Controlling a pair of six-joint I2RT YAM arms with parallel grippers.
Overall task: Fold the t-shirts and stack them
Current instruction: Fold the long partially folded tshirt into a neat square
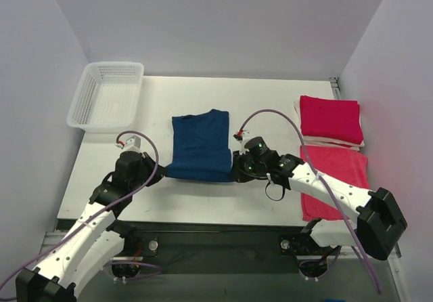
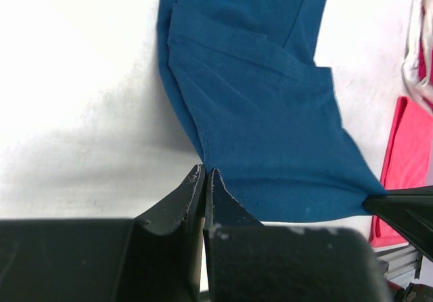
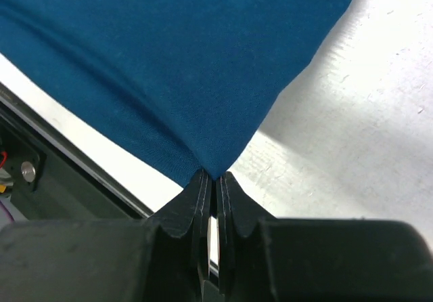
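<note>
The navy blue t-shirt (image 1: 200, 145) lies partly folded in the middle of the table, print hidden. My left gripper (image 1: 161, 171) is shut on its near left corner; the pinched cloth shows in the left wrist view (image 2: 264, 119), where the gripper (image 2: 205, 175) meets it. My right gripper (image 1: 235, 170) is shut on its near right corner, seen in the right wrist view (image 3: 215, 177) with the blue cloth (image 3: 169, 58) stretching away. A folded crimson t-shirt (image 1: 331, 119) sits at the far right. Another crimson t-shirt (image 1: 336, 180) lies flat nearer me.
A white mesh basket (image 1: 108, 96) stands at the far left corner. The table's front edge and metal rail (image 1: 216, 227) run nearer me than the held corners. The right arm (image 1: 338, 193) crosses over the near crimson t-shirt. Walls close in on both sides.
</note>
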